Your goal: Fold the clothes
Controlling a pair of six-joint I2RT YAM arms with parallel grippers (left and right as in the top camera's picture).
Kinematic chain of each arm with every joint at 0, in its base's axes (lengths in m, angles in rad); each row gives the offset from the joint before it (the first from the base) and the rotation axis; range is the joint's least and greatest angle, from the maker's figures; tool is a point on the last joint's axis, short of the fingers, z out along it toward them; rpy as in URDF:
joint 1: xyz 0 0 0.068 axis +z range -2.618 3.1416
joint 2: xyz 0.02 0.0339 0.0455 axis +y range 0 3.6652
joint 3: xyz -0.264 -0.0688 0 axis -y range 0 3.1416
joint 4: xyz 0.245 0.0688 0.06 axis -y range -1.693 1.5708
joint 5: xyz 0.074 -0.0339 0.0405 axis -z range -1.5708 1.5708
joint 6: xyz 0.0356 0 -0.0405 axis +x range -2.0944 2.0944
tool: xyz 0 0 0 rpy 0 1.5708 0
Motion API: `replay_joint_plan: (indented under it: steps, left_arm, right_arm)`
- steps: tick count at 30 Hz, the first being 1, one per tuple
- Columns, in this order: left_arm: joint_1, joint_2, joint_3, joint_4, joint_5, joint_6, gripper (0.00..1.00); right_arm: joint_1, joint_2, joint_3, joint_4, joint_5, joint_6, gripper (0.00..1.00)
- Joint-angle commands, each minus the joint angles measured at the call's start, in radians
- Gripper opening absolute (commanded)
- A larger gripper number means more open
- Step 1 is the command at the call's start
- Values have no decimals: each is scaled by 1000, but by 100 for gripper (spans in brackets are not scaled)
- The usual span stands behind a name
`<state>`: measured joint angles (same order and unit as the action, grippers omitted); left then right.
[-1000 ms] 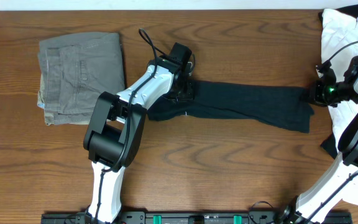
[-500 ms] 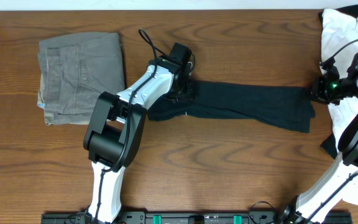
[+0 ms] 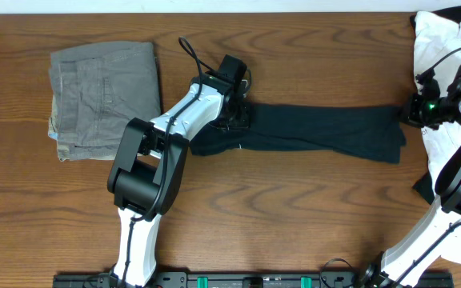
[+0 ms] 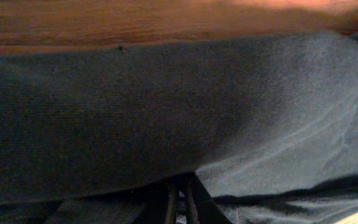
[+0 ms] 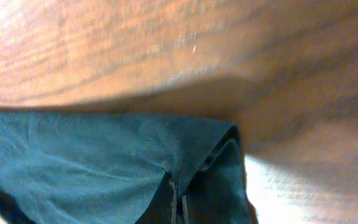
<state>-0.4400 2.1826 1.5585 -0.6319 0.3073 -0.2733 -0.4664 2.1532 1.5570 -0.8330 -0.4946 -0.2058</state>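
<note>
Stretching across the table [image 3: 294, 232] as a band, the black T-shirt [image 3: 318, 132] is pinched at one (bunched) end by the left gripper [image 3: 238, 118], at the other end by the right gripper [image 3: 405, 118].

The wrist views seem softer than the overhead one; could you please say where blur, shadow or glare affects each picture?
Overhead: sharp and evenly lit, though the white garment at the right edge is nearly blown out. Left wrist: dim and soft, the black T-shirt filling the frame. Right wrist: the table wood is blurred, a washed-out patch lower right, shirt tinted teal.
</note>
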Motion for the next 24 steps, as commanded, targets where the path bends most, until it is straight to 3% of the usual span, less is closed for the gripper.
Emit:
replay_joint_plan:
  steps: [1,4,8,18,24]
  left_arm:
    - [12,40,-18,-21,-100,3,9]
    - [12,40,-18,-21,-100,3,9]
    - [12,40,-18,-21,-100,2,9]
    - [12,21,0,-10,-100,19,9]
    - [12,-76,47,-8,-100,33,11]
  right_arm:
    - [8,12,18,31,-3,34,1]
    - [10,12,18,51,-3,34,3]
    - [18,13,17,66,24,34,20]
    - [45,10,21,141,95,33,29]
    - [57,-18,74,24,171,32,37]
